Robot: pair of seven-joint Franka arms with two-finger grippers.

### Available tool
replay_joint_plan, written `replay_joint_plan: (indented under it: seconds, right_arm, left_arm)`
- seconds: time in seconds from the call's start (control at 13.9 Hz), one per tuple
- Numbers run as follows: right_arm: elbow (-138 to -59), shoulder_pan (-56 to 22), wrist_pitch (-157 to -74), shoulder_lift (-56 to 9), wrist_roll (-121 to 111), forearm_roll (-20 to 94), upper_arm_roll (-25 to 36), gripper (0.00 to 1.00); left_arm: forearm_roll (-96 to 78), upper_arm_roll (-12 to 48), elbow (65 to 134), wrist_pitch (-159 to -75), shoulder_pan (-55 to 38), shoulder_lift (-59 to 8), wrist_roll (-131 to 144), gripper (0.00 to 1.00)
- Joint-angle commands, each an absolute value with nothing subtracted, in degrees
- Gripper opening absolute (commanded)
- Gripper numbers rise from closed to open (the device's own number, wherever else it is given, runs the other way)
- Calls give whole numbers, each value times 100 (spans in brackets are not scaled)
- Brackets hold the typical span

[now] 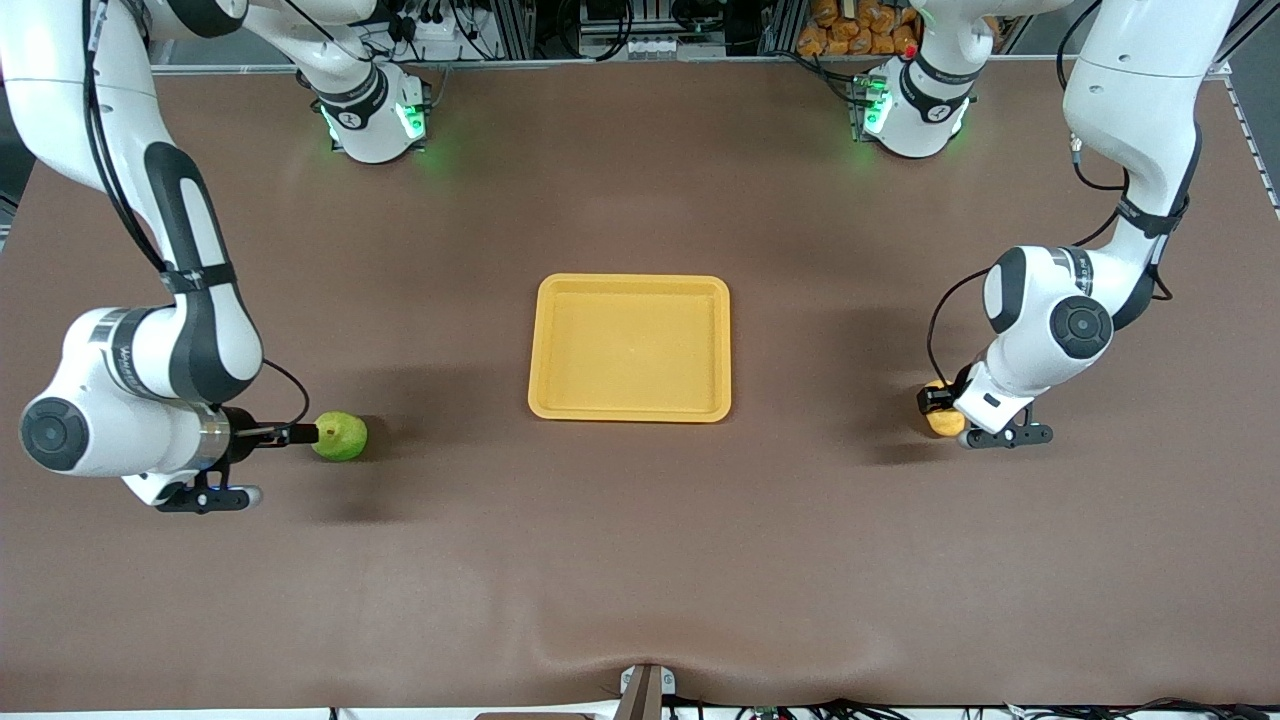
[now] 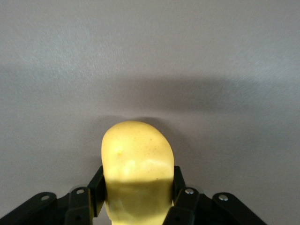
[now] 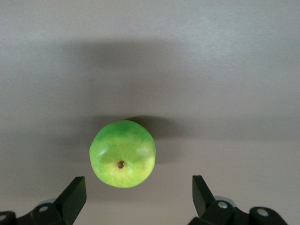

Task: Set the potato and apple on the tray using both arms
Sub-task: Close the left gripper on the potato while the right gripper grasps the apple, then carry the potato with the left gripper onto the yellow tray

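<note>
Brown tabletop (image 1: 640, 560) carries everything. Yellow-orange tray (image 1: 630, 410) sits mid-tabletop, flat, nothing in it, well apart from both fruits.

Left arm (image 1: 1120, 230) reaches down at its own end of the tabletop. Left end effector (image 1: 940, 405) is down at the tabletop, clamped narrow on the potato (image 1: 942, 420). In the left wrist view the fingers (image 2: 96, 187) press both flanks of the potato (image 2: 137, 164), which sticks out past the fingertips. Potato is level with the tray's near edge, toward the left arm's end. Can't tell if it's on the tabletop or just off it.

Right arm (image 1: 180, 300) reaches down at the other end. Right end effector (image 1: 300, 434) is spread wide, low, just beside the apple (image 1: 340, 436). The right wrist view shows the apple (image 3: 123, 153) resting on the tabletop, stem dimple toward the camera, ahead of the wide-set fingers (image 3: 72, 197) and not yet between them; no contact. Apple sits slightly nearer the front camera than the tray, toward the right arm's end.
</note>
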State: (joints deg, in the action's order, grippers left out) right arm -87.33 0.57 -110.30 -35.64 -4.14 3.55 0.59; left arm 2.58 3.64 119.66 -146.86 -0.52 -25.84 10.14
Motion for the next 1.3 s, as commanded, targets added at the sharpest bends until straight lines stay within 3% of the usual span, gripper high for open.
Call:
replay_joint_plan:
  seconds: [0.0, 0.22, 0.43, 0.94, 1.22]
  right_arm:
    - [-8692, -26, -11126, -3665, -369, 448, 62, 100]
    - [-8999, -105, -11486, -3674, -369, 448, 62, 100]
    - [-9053, -158, -11505, -3691, -334, 448, 62, 100]
    - [-9553, -194, -12207, -3709, -316, 439, 70, 100]
    - [-9773, -211, -12584, -3761, -316, 439, 70, 100]
  left_arm:
    - [246, 413, 11805, -13943, -97, -2146, 1195, 0]
    - [246, 991, 11453, -13107, -105, -2004, 1931, 0]
    - [264, 1528, 11277, -12859, -201, -2013, 2714, 0]
    - [290, 1538, 10820, -12753, -1598, -2241, 4120, 0]
    - [1327, 1547, 10478, -12744, -2310, -2705, 4692, 0]
